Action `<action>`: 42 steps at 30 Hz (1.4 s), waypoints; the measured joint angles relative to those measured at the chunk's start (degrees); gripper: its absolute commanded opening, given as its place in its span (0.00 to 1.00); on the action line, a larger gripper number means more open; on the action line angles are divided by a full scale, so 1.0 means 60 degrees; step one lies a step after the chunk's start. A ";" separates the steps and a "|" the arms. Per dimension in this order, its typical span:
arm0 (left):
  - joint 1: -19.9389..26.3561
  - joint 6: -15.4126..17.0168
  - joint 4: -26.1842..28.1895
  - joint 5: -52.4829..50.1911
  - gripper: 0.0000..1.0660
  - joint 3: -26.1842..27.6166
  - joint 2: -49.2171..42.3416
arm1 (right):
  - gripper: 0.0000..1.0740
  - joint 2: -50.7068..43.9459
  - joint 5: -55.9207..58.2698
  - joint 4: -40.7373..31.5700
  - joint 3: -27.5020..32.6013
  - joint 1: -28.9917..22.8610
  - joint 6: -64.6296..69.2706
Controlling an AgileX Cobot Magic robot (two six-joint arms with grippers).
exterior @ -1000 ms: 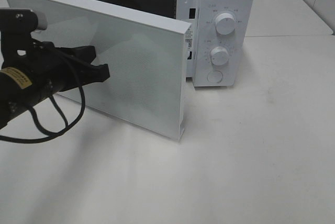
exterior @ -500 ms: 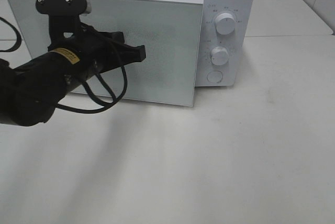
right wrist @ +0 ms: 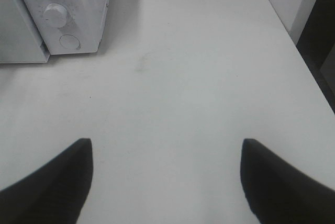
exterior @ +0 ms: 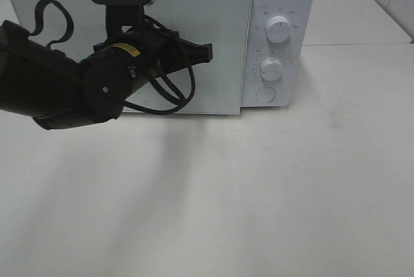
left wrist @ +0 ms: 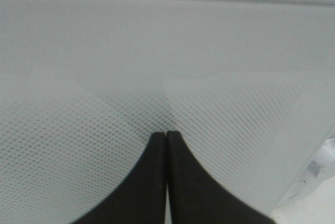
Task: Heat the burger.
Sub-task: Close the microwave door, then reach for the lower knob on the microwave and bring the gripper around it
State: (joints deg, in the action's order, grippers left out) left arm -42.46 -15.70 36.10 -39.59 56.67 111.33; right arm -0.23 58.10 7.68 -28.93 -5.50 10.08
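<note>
Left wrist view: my left fingers, pressed together, touch the microwave door. Right fingers stand apart over the table; I cannot tell where the burger is.

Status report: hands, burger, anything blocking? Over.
Left hand shut, tips at the door. Right hand open, empty, above the table. Burger not in view; door looks nearly shut. No obstruction seen.
</note>
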 measured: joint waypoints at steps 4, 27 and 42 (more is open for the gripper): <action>-0.0086 -0.0286 0.0191 0.0363 0.00 0.0392 0.0229 | 0.70 0.0000 0.0000 -0.0010 0.0000 0.0000 0.0000; -0.0201 -0.1337 0.0668 0.1251 0.00 0.1289 0.0420 | 0.70 0.0000 0.0000 -0.0038 0.0000 0.0000 0.0000; -0.0420 -0.1595 0.0716 0.5376 0.50 0.0220 -0.0907 | 0.70 0.0000 0.0000 -0.0038 0.0000 0.0000 0.0000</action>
State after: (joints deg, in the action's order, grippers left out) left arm -44.98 -25.27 40.39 -7.33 57.98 105.88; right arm -0.23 58.10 7.45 -28.93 -5.50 10.08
